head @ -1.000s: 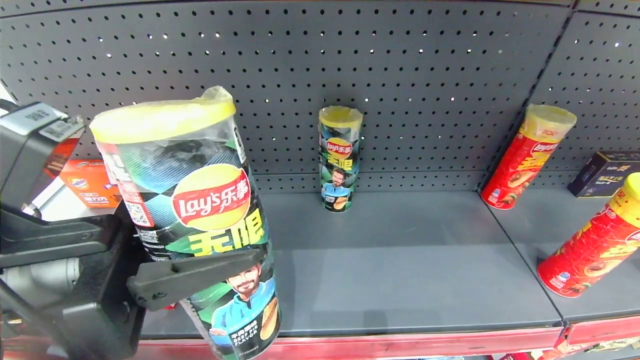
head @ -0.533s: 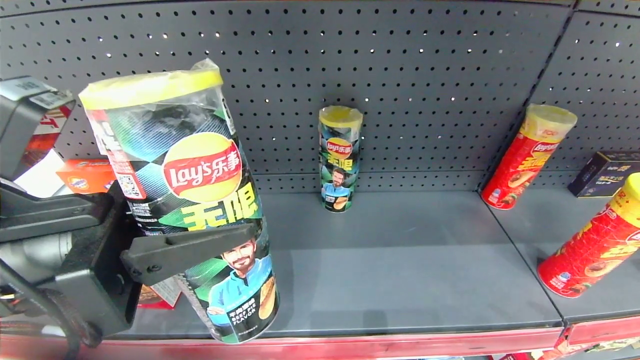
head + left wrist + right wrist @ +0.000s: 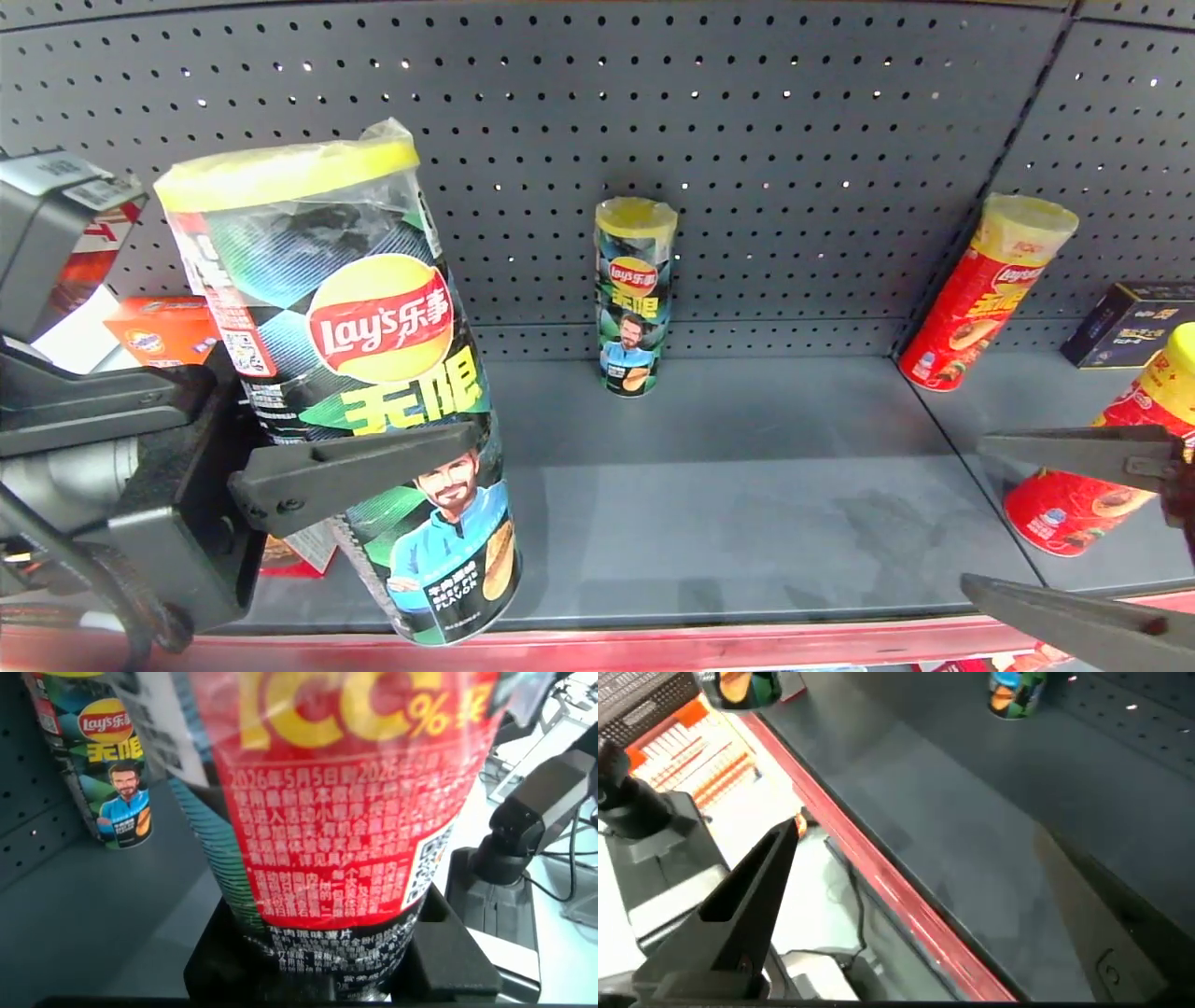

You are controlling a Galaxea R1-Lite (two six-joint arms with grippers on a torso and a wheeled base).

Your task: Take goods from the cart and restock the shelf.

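Observation:
A green-and-black chip can with a yellow lid hangs tilted over the front left of the grey shelf, its base near the red front edge. My left gripper is shut on its middle; up close the can rises from the gripper. A matching can stands upright against the pegboard at the back centre. My right gripper is open and empty at the shelf's front right, over the red edge.
Two red chip cans stand at the right, one at the back, one nearer the front just behind my right gripper. A dark box lies far right, an orange box far left. The pegboard wall closes the back.
The held can shifted slightly up and left with my left gripper, then steadied. My right gripper has come into the head view at the lower right, open.

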